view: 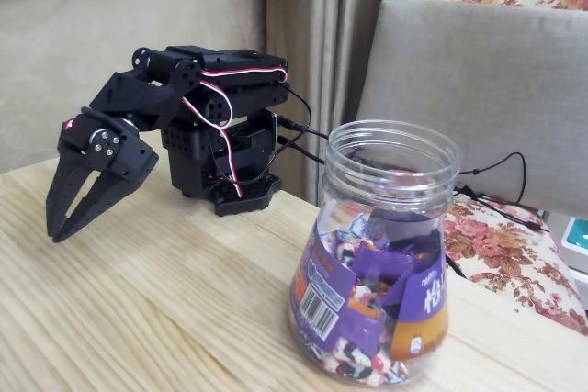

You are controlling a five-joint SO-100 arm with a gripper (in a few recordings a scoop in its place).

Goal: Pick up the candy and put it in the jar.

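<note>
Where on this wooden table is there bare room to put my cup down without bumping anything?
The widest bare patch is the near-left stretch of the wooden table, in front of the gripper and left of the jar. A narrower strip lies between the arm's base and the jar. The right end is crowded: the jar stands near the table's edge, with cables behind it.

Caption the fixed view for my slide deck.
Black arm's pincer hangs by the wooden table, beside the candy-filled jar.

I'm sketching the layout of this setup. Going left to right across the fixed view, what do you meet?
Gripper, hanging over the wooden table → the arm's black base → the jar, holding wrapped candies → a grey chair back behind it.
</note>
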